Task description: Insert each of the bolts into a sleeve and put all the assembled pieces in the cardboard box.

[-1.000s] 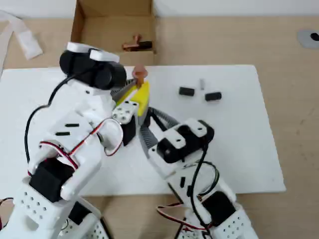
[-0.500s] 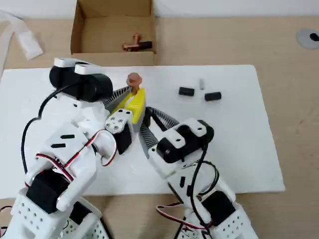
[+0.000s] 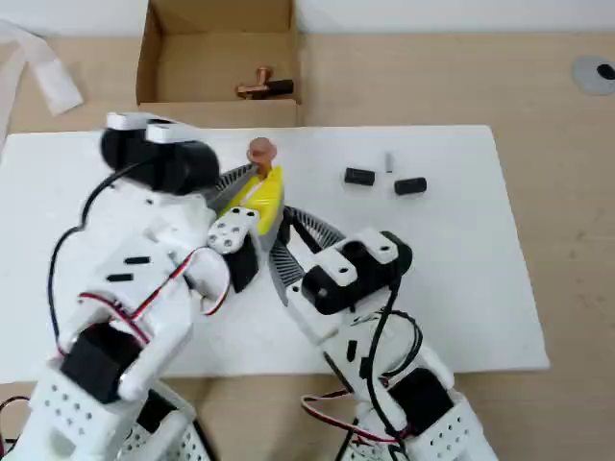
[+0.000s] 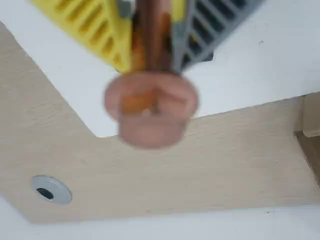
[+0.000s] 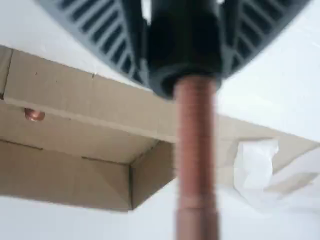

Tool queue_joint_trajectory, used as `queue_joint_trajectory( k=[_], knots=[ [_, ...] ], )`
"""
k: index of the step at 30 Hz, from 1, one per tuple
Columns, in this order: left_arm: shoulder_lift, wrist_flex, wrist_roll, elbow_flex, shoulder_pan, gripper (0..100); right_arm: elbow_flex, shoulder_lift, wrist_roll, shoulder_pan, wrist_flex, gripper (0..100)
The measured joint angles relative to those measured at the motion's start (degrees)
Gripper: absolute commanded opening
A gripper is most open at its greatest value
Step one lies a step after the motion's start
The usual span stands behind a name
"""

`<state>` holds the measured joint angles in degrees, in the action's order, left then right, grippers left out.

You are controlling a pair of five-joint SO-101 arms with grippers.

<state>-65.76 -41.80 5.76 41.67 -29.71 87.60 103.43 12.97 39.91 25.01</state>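
White sheet [image 3: 480,288] flat on wooden table [image 3: 567,192]. Crumpled white paper [image 3: 53,86] near sheet's far-left corner. Grey disc [image 3: 596,72] with dark hole, set in tabletop at far right, well apart from sheet.

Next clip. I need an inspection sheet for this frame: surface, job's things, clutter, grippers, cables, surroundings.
Surface: white board on a wooden tabletop.
Job's things: cardboard box holds one assembled piece; two loose sleeves lie on the board.
Clutter: crumpled white wrapping beside the box; small pale piece by the loose sleeves, too small to identify.
Grippers: left gripper shut on a bolt; right gripper shut on a sleeve with a copper shaft sticking out.
Cables: black cable and red-white wires on one arm, black cable on the other.
Surroundings: grey disc set in the tabletop.
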Motion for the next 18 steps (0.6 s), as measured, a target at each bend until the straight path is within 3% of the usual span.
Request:
queue_joint_trajectory(
  k=[18],
  knots=[
    [0.0, 2.7, -0.4, 4.1, 0.4, 1, -0.1, 0.0, 0.0, 0.1, 0.0, 0.9]
  ],
)
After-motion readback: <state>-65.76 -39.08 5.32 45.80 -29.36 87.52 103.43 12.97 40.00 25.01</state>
